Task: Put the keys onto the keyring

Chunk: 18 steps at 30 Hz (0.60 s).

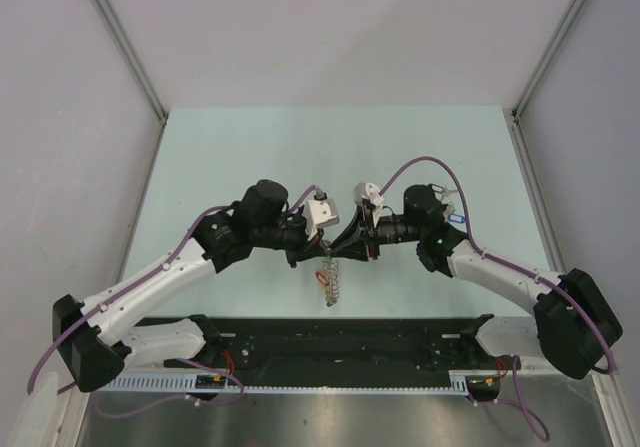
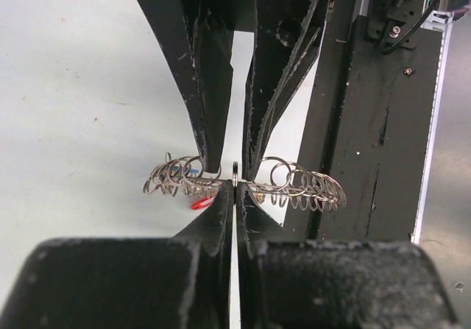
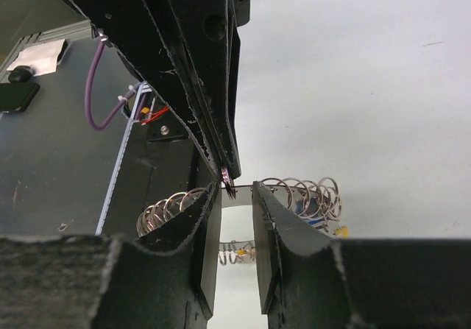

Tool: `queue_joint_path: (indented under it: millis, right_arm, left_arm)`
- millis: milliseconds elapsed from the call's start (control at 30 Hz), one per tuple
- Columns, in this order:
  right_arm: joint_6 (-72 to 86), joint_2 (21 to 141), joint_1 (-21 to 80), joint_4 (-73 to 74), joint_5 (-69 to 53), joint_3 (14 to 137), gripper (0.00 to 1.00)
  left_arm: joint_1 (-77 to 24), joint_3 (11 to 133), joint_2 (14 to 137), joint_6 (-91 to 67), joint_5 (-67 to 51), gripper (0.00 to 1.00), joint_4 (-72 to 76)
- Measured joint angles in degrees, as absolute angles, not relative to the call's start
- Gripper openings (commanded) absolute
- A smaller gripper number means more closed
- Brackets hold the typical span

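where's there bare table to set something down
Free: the far table up to the back wall, corner to corner. Crowded: mid-table, where the left arm and right arm meet at the keyring, and the black base rail at the near edge.

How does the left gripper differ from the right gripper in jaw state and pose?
The left gripper is shut, its jaws pinching the wire of the keyring; the right gripper shows a clear gap between its jaws. In the top view the left gripper reaches in from the left, the right gripper from the right. Both are black and meet tip to tip at the same stretch of the keyring.
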State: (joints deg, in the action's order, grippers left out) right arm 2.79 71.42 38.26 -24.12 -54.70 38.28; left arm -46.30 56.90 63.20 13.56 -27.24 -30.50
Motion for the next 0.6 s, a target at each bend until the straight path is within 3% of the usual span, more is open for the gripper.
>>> queue_joint_path:
  millis: [167, 600]
  right_arm:
    - [2.4, 72.4, 38.6, -23.9, -55.5, 38.3, 0.20]
    - [1.2, 73.0, 39.0, -21.7, -55.5, 38.3, 0.20]
  left_arm:
    - [-46.3, 56.9, 63.4, 13.6, -27.6, 0.00, -30.5]
    - [-46.2, 56.9, 65.2, 13.6, -27.9, 0.00, -31.3]
